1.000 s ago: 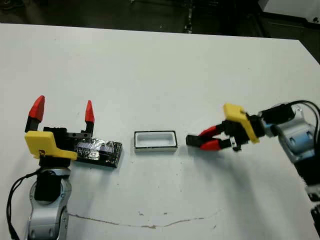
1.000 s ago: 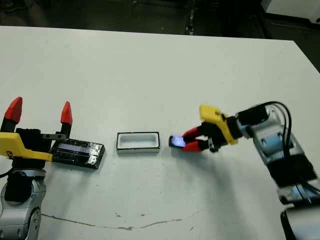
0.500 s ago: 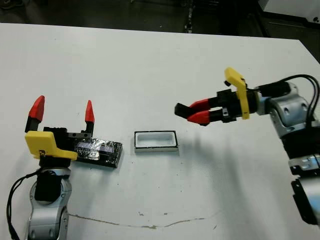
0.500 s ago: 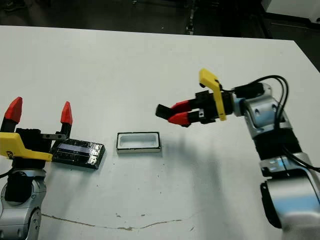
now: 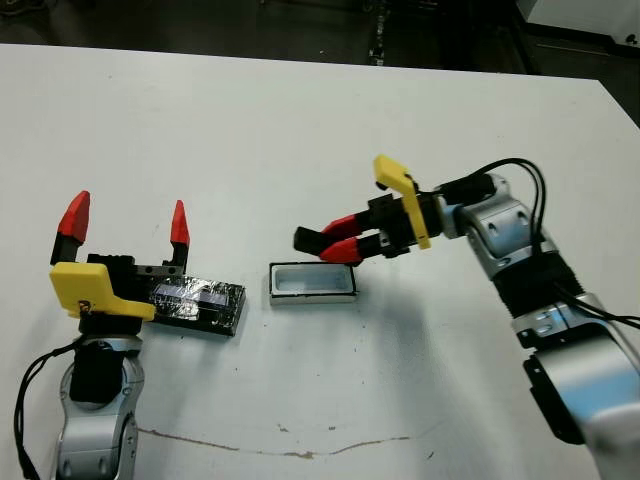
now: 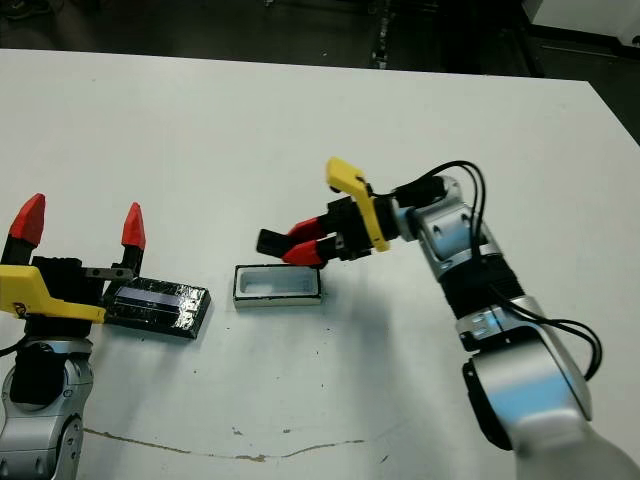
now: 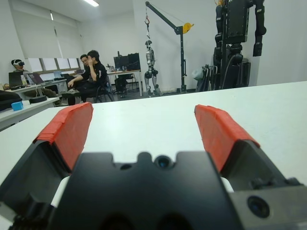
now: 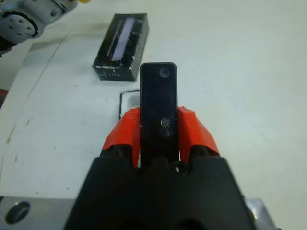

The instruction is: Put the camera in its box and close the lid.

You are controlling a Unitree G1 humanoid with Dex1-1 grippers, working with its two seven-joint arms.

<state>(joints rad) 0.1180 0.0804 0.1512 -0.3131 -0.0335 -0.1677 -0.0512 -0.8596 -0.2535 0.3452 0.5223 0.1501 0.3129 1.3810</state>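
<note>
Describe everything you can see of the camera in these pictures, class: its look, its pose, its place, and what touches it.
The camera is a small black bar with rounded corners and a smooth, glossy face bearing two small round marks. The right gripper holds it by its long sides between red fingertips, so about half sticks out forward. It is lifted off the table, lying roughly level, above the open white box. Nothing else touches it.

Right gripper (image 5: 335, 240) reaches leftward above the box (image 5: 312, 281), jaws clamped on the camera (image 5: 306, 239). Left gripper (image 5: 125, 222) points upward beyond the lid (image 5: 200, 302), jaws spread apart.
</note>
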